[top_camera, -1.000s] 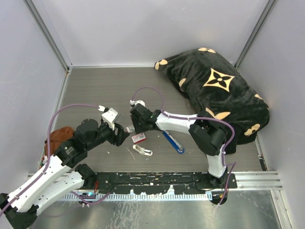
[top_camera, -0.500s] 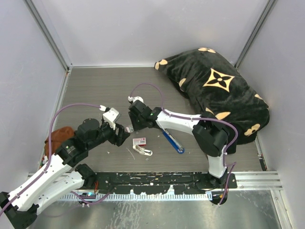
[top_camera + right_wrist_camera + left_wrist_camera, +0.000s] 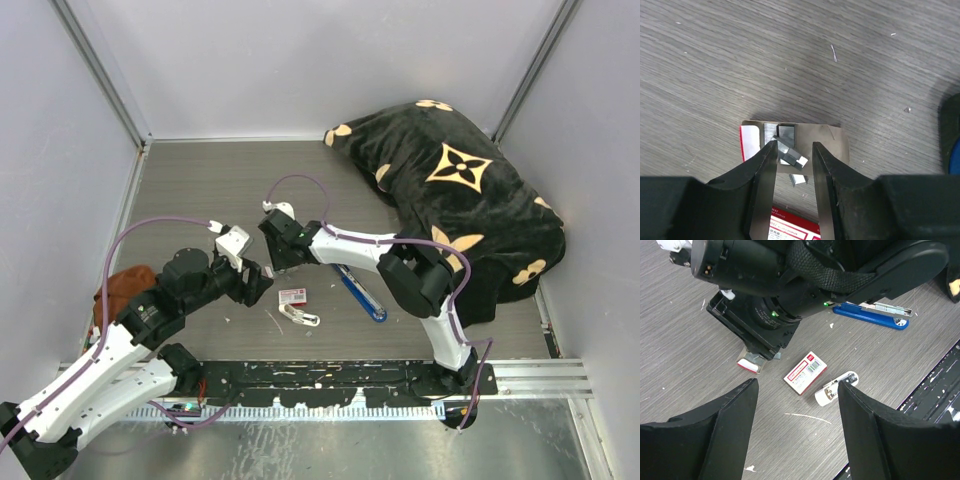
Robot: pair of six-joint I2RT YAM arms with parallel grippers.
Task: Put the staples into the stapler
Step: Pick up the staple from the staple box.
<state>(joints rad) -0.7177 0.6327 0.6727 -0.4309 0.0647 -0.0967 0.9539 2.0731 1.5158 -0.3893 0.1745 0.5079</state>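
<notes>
Several silvery-grey blocks of staples [image 3: 792, 154] lie jumbled on an opened cardboard tray [image 3: 834, 142]. My right gripper [image 3: 794, 146] is lowered over the tray with its jaws open, one tilted block lying loose between the fingers. The overhead view shows it [image 3: 272, 262] just left of the blue stapler [image 3: 362, 297], which lies flat on the table with its silver channel showing [image 3: 875, 315]. My left gripper [image 3: 797, 385] hovers open and holds nothing, a short way above the table near the tray.
A red-and-white staple box [image 3: 805, 372] and a small white oblong piece [image 3: 836, 388] lie close below the left gripper. A black patterned blanket [image 3: 460, 190] fills the back right. A brown object [image 3: 125, 288] sits at the left wall.
My right gripper has shifted a little left and back, and its jaws have narrowed slightly. The left arm has stayed put.
</notes>
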